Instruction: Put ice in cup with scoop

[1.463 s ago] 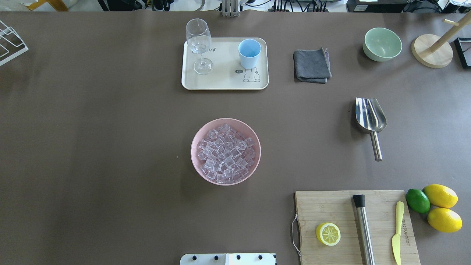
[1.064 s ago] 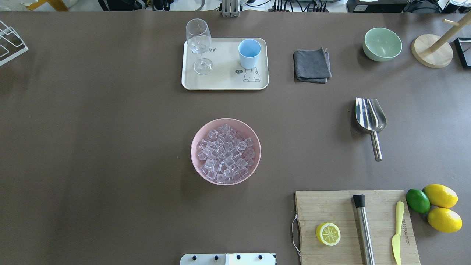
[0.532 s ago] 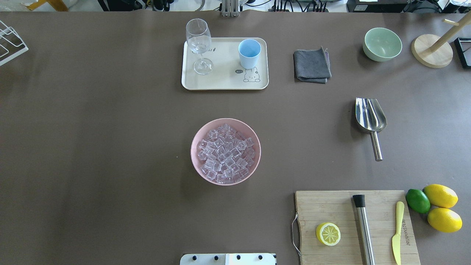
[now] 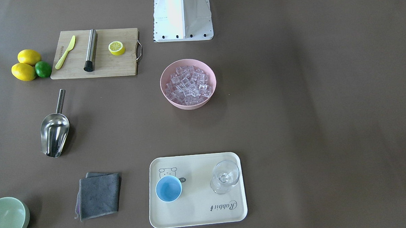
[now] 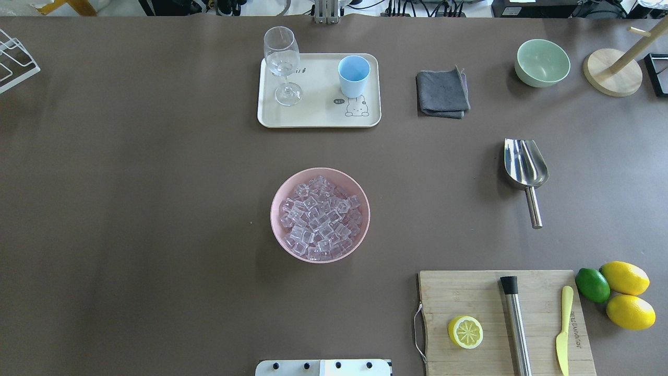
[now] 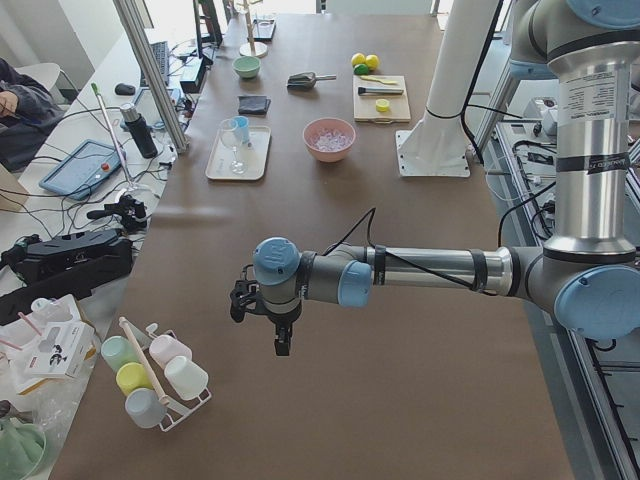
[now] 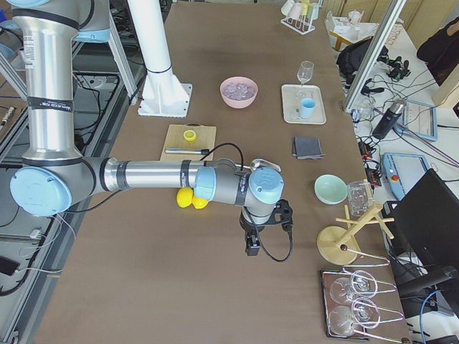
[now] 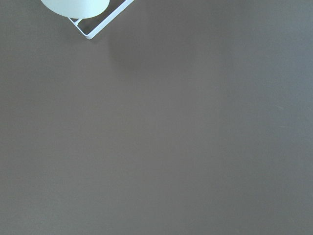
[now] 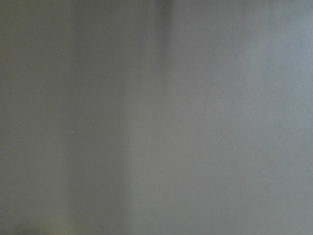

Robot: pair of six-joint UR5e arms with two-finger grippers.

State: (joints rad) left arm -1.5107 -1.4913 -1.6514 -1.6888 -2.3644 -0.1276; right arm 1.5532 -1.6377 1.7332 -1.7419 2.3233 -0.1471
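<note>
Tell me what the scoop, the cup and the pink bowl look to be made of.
Scoop: polished metal, likely stainless steel, given its mirror-like reflections.
Cup: probably matte light-blue plastic; the colour is even with no glare, though glazed ceramic can't be ruled out.
Pink bowl: matte plastic or similar, with a dull, uniform surface.

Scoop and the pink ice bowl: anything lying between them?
Nothing. In the overhead view, only bare table lies between the scoop and the pink bowl of ice.

Silver tubular arms (image 6: 430, 268) — pale-blue joint caps (image 6: 275, 258), black cables (image 7: 275, 259), white base (image 4: 182, 17).
</note>
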